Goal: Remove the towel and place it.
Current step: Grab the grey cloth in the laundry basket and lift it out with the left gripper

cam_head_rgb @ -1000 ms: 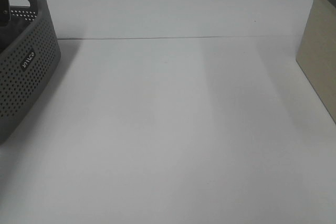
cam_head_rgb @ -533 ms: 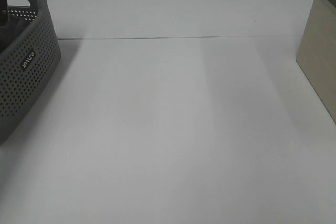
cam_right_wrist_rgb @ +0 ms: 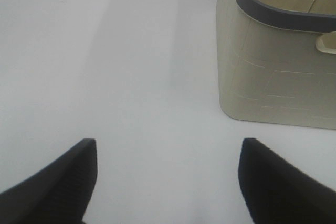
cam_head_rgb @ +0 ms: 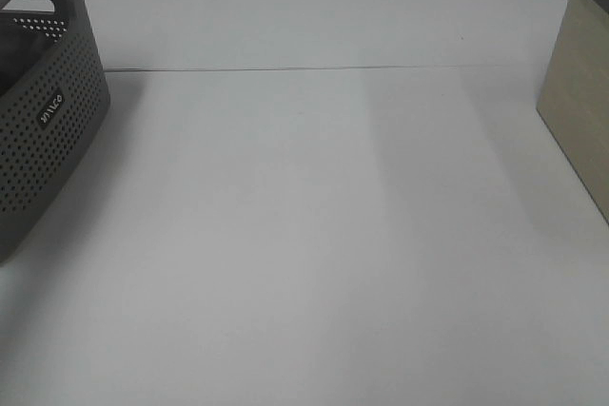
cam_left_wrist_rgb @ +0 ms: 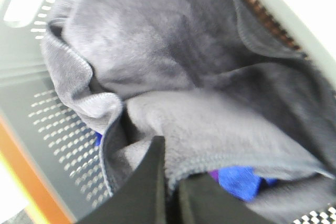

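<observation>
A: What has the left gripper [cam_left_wrist_rgb: 170, 177] got?
B: It pinches a fold of the towel [cam_left_wrist_rgb: 173, 66], which lies bunched inside the basket [cam_left_wrist_rgb: 58, 124]. The right gripper [cam_right_wrist_rgb: 168, 182] hangs spread and empty over the table [cam_right_wrist_rgb: 105, 51], near the bin [cam_right_wrist_rgb: 273, 77].
A: What could go wrong?
B: The pinch looks thin, so the fold may slip on lifting. The blue cloth [cam_left_wrist_rgb: 239, 179] underneath could drag out too.
A: Anything unclear?
B: The wrist view is blurred, and the high view cuts off the basket; I cannot make out towel or arm there.
</observation>
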{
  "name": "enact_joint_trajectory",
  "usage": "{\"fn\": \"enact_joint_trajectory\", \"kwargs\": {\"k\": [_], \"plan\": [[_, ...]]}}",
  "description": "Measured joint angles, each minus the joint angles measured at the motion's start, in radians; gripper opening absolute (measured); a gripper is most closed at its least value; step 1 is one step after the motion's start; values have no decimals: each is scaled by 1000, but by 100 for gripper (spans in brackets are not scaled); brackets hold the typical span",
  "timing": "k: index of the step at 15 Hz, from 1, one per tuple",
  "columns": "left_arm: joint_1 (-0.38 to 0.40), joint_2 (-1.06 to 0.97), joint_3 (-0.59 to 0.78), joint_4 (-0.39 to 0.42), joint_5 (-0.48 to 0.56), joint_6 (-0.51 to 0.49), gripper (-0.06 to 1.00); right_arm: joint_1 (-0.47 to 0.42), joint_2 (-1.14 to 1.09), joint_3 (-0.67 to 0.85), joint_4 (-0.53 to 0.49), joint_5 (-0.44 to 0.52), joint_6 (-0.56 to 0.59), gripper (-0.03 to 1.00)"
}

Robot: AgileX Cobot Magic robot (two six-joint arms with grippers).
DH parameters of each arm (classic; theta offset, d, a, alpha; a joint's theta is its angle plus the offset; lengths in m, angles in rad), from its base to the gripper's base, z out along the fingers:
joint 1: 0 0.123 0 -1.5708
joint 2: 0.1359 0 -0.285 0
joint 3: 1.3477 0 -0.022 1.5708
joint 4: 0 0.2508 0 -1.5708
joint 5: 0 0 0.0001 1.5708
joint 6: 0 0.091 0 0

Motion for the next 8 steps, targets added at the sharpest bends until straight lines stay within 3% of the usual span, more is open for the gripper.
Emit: {"fn": "enact_joint_trajectory", "kwargs": {"k": [8], "plan": [[-1,-312,0,-138,17,-5,0,0,0,0,0,0,0,73]]}}
